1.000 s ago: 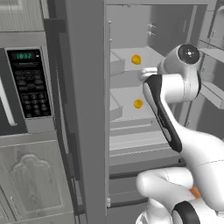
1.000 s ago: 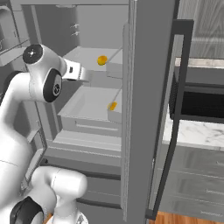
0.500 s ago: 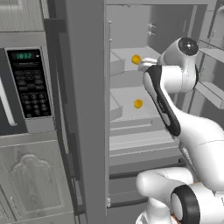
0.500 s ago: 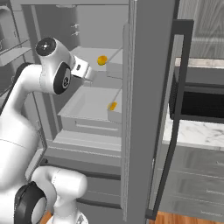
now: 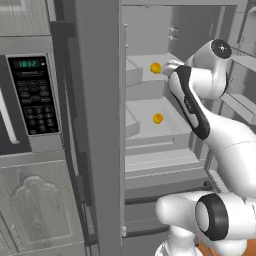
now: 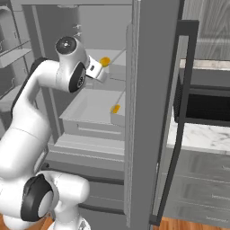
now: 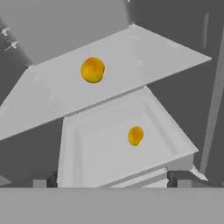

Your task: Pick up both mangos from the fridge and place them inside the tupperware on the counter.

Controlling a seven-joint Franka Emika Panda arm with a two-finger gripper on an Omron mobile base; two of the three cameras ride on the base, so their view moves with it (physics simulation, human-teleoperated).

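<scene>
Open fridge point(image 5: 100, 125) ahead, door swung wide, white shelves bared. Upper mango point(image 5: 155, 67) resting on the upper white shelf point(image 7: 144, 57), at about 11 o'clock in the hand view point(image 7: 92, 70) and near 12 o'clock in the right base view point(image 6: 104, 61). Lower mango point(image 5: 158, 118) lying in the shallow white drawer point(image 7: 96, 153) one level below, just past centre toward 5 o'clock in the hand view point(image 7: 135, 135), and close to the middle of the right base view point(image 6: 115, 108), near that drawer's middle. Both fruits well apart, one directly above the other. Gripper point(image 5: 172, 66) reaching into the fridge at upper-shelf height, just beside the upper mango at its 3 o'clock in the left base view, not touching it; in the right base view point(image 6: 99, 73) at the fruit's 7 o'clock. Jaws spread wide, nothing between them; finger tips point(image 7: 45, 179) low at 7 and 5 o'clock of the hand view, far apart. Black microwave point(image 5: 30, 100) at 9 o'clock in the left base view, beyond the fridge door. Counter point(image 6: 197, 137) with grey veins at 3 o'clock in the right base view, past the fridge door, over grey drawer cabinets point(image 6: 197, 179).
</scene>
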